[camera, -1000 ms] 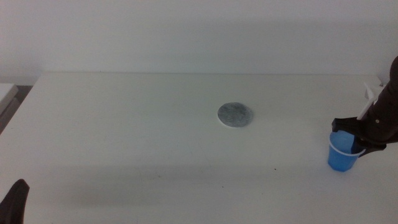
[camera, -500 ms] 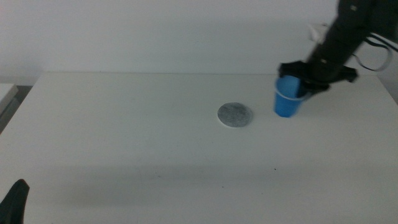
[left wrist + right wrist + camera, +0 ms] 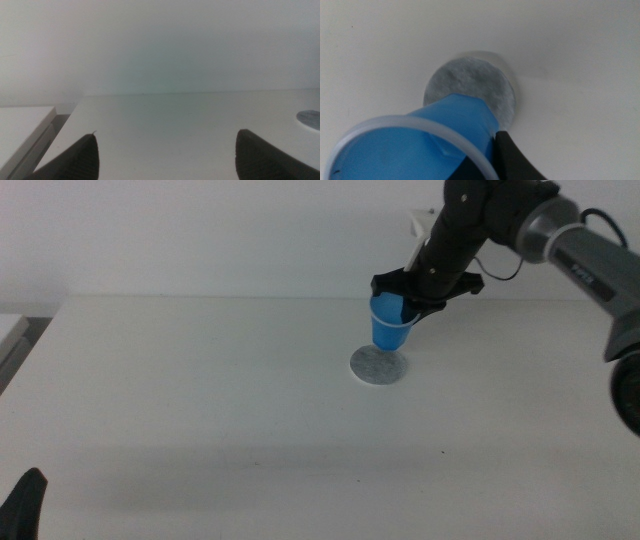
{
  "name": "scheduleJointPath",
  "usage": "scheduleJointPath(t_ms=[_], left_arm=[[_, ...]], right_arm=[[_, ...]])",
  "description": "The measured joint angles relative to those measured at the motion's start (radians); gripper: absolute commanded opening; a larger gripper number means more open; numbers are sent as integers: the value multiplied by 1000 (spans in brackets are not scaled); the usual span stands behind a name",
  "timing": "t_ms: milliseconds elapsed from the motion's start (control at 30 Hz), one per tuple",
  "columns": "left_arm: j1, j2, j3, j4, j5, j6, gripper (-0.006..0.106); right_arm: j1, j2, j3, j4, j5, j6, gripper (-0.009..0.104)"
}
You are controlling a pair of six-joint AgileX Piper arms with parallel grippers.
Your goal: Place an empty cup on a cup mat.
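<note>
The right gripper [image 3: 404, 292], its jaws pinching the rim of the cup [image 3: 390, 324], holds the cup upright directly over the mat [image 3: 378, 365], toward the tabletop's [image 3: 200, 400] far edge; whether its base touches the mat cannot be told. The left gripper [image 3: 165, 155] waits at the near left corner, jaws spread apart.

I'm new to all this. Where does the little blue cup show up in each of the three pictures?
Middle view: the blue cup is upper centre, held by the right pincer just above the grey mat.
Left wrist view: the cup is not in it; only a sliver of the mat shows.
Right wrist view: the cup fills the lower left, over the mat.
Shared landmark: the grey mat.
</note>
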Motion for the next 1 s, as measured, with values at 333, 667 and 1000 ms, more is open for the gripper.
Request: scheduleJointPath(t_ms=[333, 667, 1000], left_arm=[[0, 0, 0, 0, 0, 0, 94], [0, 0, 0, 0, 0, 0, 94], [0, 0, 0, 0, 0, 0, 94]], right_arm=[[2, 89, -42, 0, 0, 0, -2], [2, 123, -42, 14, -4, -7, -2], [2, 136, -42, 18, -13, -22, 13]])
